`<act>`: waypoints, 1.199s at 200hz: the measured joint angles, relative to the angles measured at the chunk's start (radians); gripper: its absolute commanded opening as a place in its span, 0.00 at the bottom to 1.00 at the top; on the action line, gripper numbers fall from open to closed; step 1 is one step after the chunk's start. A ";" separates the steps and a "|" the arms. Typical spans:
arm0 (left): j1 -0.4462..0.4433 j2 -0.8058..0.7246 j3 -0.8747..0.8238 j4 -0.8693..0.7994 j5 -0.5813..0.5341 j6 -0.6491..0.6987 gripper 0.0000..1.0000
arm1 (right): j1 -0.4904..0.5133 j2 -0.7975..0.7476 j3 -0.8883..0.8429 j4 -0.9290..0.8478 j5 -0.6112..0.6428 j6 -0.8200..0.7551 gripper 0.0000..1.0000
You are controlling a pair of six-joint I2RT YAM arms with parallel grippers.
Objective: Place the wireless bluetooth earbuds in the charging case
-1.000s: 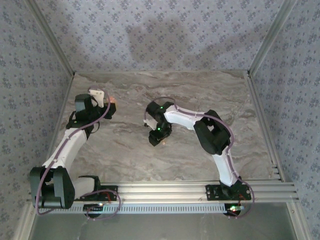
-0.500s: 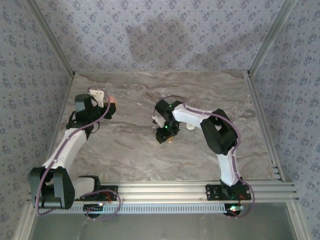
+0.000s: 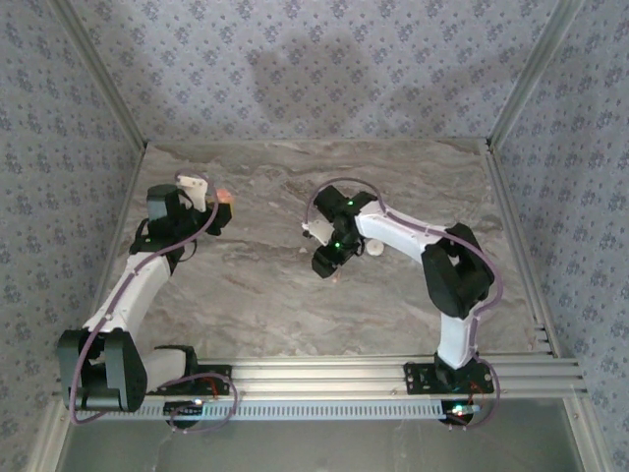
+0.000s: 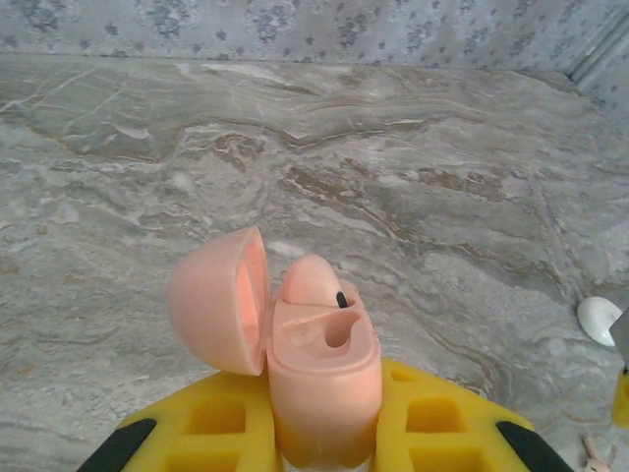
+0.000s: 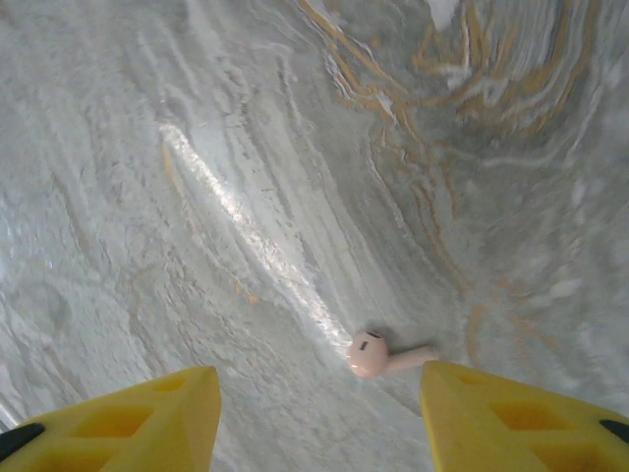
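Left tool [image 4: 324,438] at 9 o'clock side of tabletop [image 3: 413,177], pinching case [image 4: 319,379] by its base. Case held upright, off surface, steady as a target. Lid [image 4: 221,300] swung open toward 9 o'clock (keeps slots clear for loading). Seated earbud [image 4: 310,280] seems to fill far slot; near slot looks empty.

Right tool [image 5: 324,423] near tabletop middle, spread wide. Fingers straddle loose earbud [image 5: 378,356], not touching it. It lies flat, stem toward 3 o'clock. Likely lined up for pinch, then carry toward 9 o'clock to case.
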 measured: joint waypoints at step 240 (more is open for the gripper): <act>-0.001 -0.003 -0.005 0.000 0.044 0.055 0.10 | -0.006 0.058 -0.111 0.127 0.060 -1.405 0.38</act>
